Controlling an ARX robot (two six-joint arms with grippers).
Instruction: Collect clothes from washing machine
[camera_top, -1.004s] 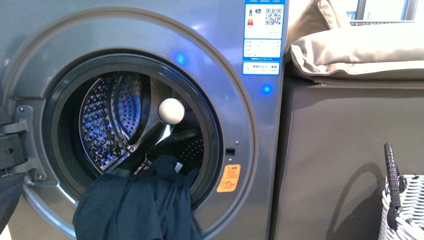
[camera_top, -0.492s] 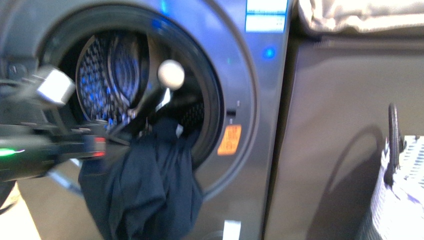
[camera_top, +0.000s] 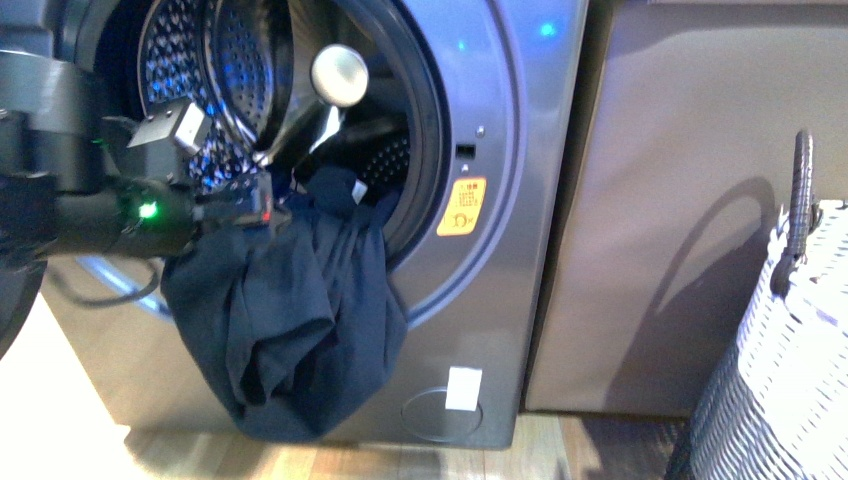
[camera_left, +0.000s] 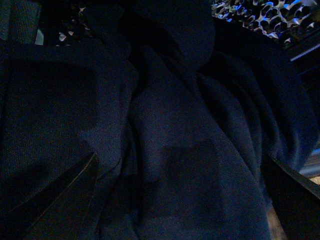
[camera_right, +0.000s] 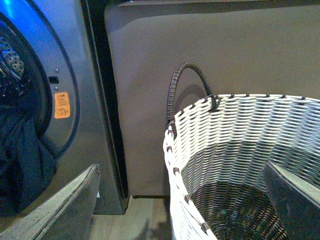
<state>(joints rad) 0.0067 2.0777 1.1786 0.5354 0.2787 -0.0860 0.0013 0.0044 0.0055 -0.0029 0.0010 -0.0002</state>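
The dark navy garment (camera_top: 290, 320) hangs out of the porthole of the grey washing machine (camera_top: 500, 150) and down its front. Its small white label shows near the rim. The perforated steel drum (camera_top: 180, 60) shows behind. My left gripper (camera_top: 268, 212) reaches in from the left at the garment's top; it is open. In the left wrist view the navy fabric (camera_left: 175, 150) fills the frame between my open fingers (camera_left: 65, 200). My right gripper (camera_right: 182, 205) is open and empty above the woven basket (camera_right: 235, 125). The garment also shows in the right wrist view (camera_right: 25, 160).
A grey-and-white woven basket (camera_top: 800, 360) with a dark handle stands at the right on the wooden floor. A taupe cabinet (camera_top: 680, 200) stands between it and the machine. An orange sticker (camera_top: 461, 206) is on the machine's front.
The view has dropped lower. My left arm has come in from the left and reached the garment's top at the porthole rim. The garment hangs as before.
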